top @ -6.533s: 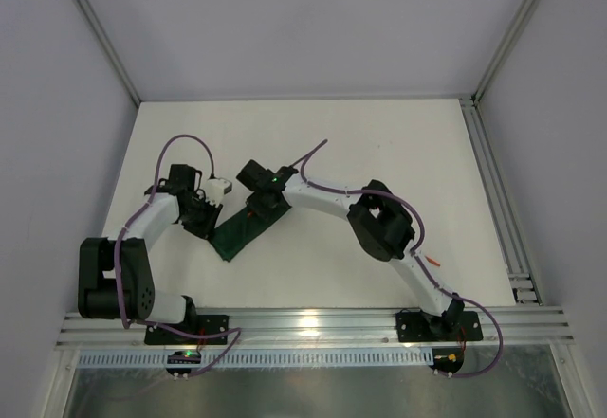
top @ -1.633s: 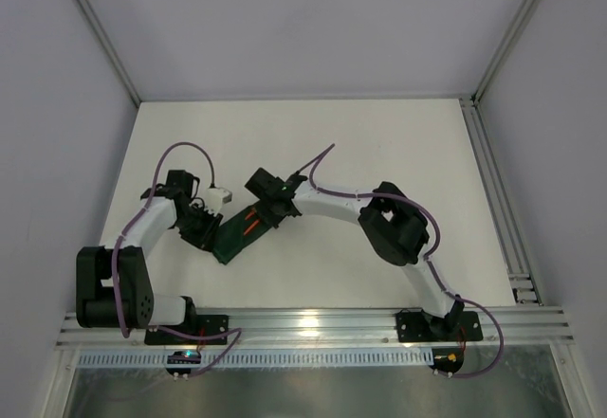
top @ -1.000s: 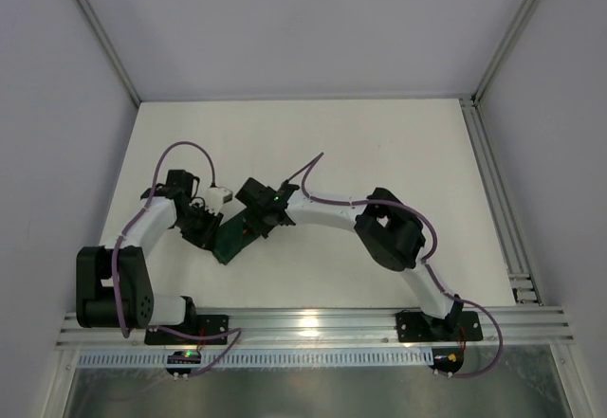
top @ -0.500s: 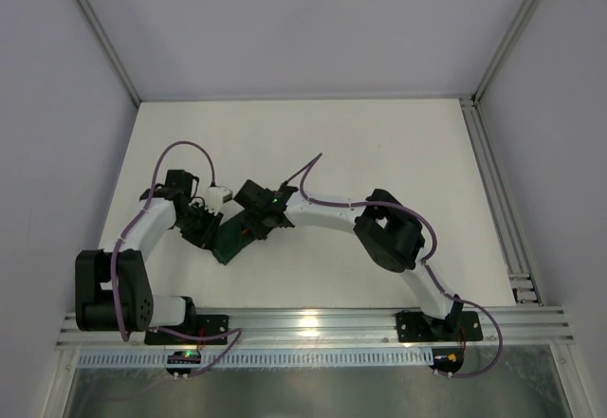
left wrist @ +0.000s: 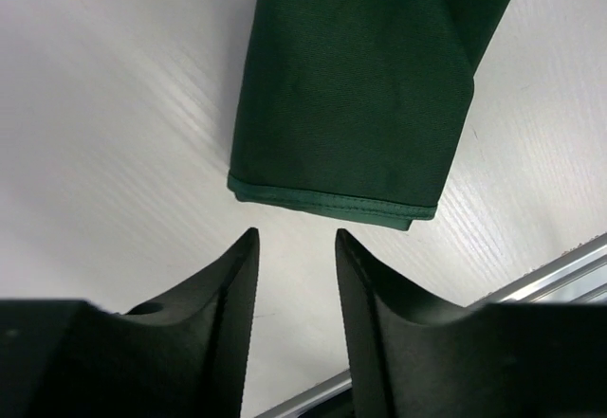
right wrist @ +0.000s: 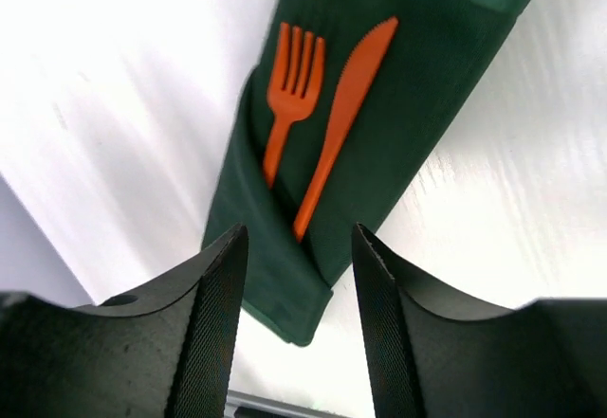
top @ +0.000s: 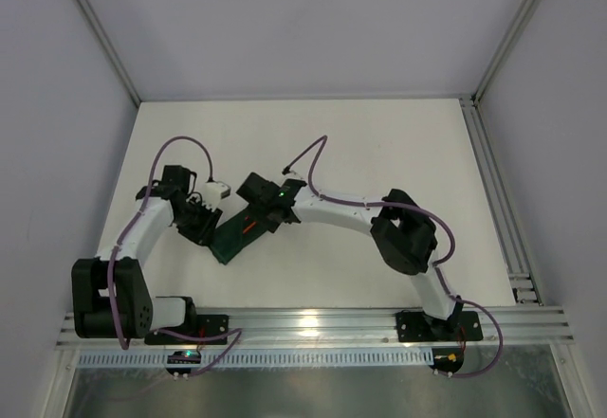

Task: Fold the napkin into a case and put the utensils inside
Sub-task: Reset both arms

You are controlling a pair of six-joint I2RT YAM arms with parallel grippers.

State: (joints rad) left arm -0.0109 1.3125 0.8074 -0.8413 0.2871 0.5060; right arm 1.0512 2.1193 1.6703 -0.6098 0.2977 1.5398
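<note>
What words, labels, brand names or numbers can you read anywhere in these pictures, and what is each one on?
None can be read. The green case, the orange fork and knife, the left gripper, the right gripper and the white table all show plain, unmarked surfaces in every view.

Dark green case [right wrist: 417, 96], orange utensils [right wrist: 349, 96]

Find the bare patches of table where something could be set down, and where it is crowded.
Bare table: the strip between the back wall and both arms; the patch between right arm and side rail; the near patch between that arm and the front rail. Crowded: left of centre, where left pincer and right pincer crowd the case.
</note>
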